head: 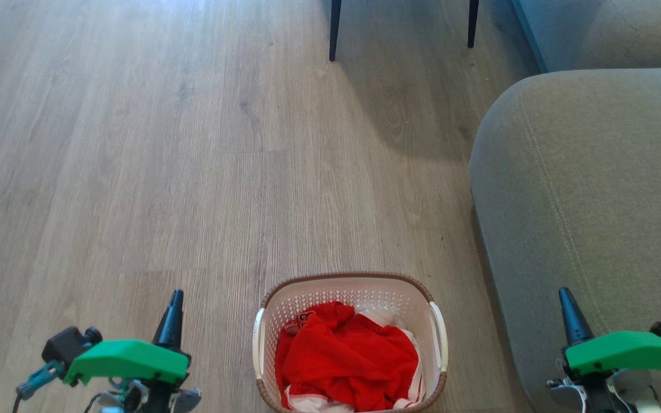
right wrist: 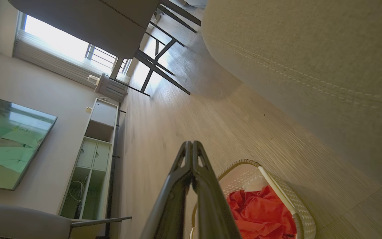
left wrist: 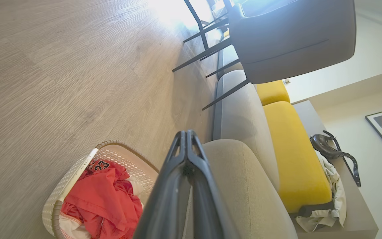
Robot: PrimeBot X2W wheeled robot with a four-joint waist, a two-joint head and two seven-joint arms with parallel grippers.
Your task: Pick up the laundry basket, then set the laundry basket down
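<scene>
The laundry basket [head: 351, 289] stands on the wood floor at the bottom centre of the head view, white and perforated with a brown rim and white side handles, holding red and white clothes. The left wrist view shows the basket [left wrist: 78, 172] at lower left, and the right wrist view has the basket [right wrist: 293, 199] at lower right. My left gripper [head: 174, 298] is shut and empty, well to the basket's left. My right gripper [head: 566, 295] is shut and empty, off to the basket's right in front of the sofa arm. Neither touches the basket.
A grey sofa arm [head: 583, 189] rises close on the basket's right. Two dark chair legs [head: 334, 28] stand at the far end of the floor. Open wood floor [head: 135, 172] stretches ahead and to the left. Yellow cushions [left wrist: 293, 159] lie on the sofa.
</scene>
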